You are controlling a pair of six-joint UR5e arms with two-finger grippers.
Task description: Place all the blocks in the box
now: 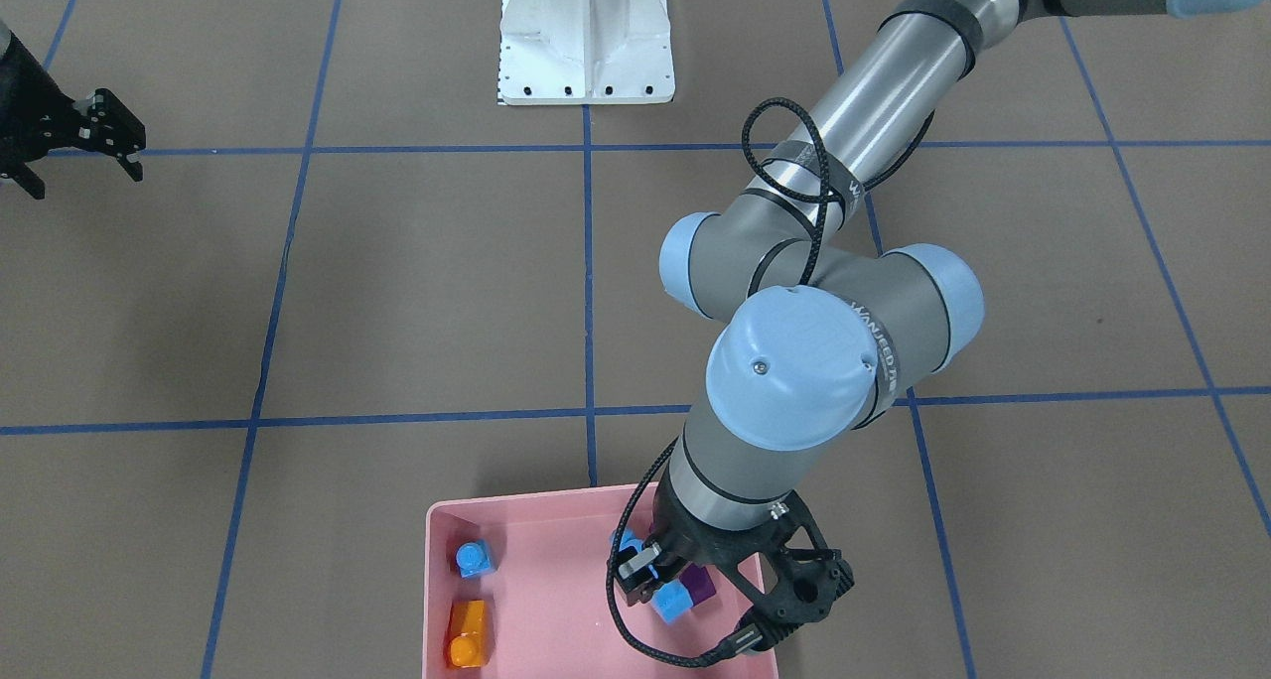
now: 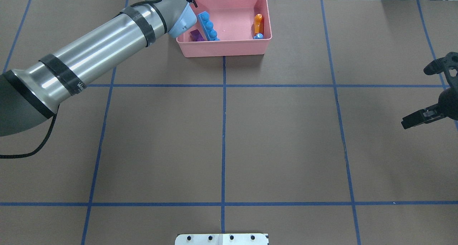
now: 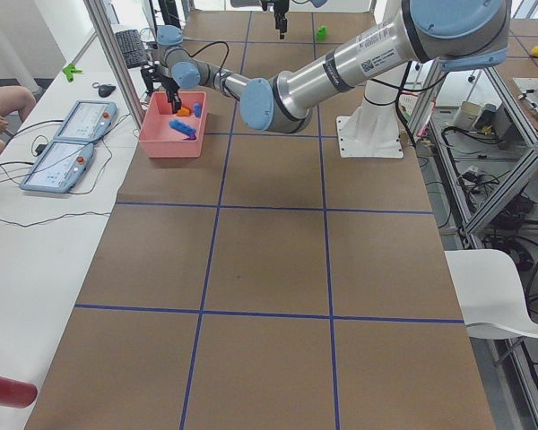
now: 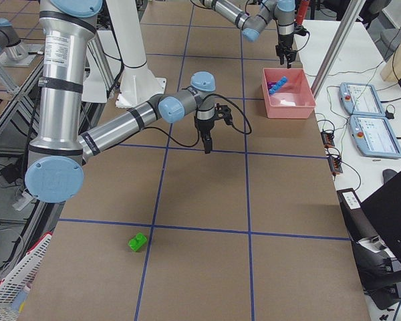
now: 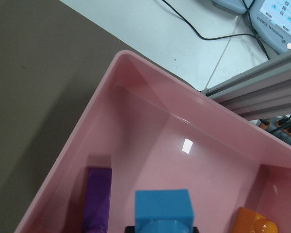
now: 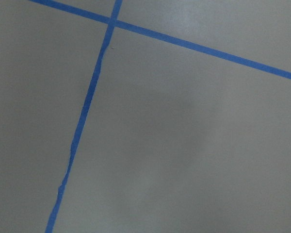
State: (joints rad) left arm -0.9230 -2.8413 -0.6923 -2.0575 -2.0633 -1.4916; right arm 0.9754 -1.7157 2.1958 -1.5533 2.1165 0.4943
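front: left end effector (image 1: 647, 573) has let go of long blue block (image 1: 675, 602), tilted inside pink box (image 1: 433, 580) beside purple block (image 1: 702, 585) | overhead: right end effector (image 2: 415, 98) spread wide, holding nothing, well apart from box | right side: green block (image 4: 138, 242) on tabletop (image 4: 200, 200), outside box

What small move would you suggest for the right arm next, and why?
Probably swing the right gripper, jaws open and empty, toward the green brick: it is the only brick lying on the table, on that arm's side, while the others are inside the pink box.
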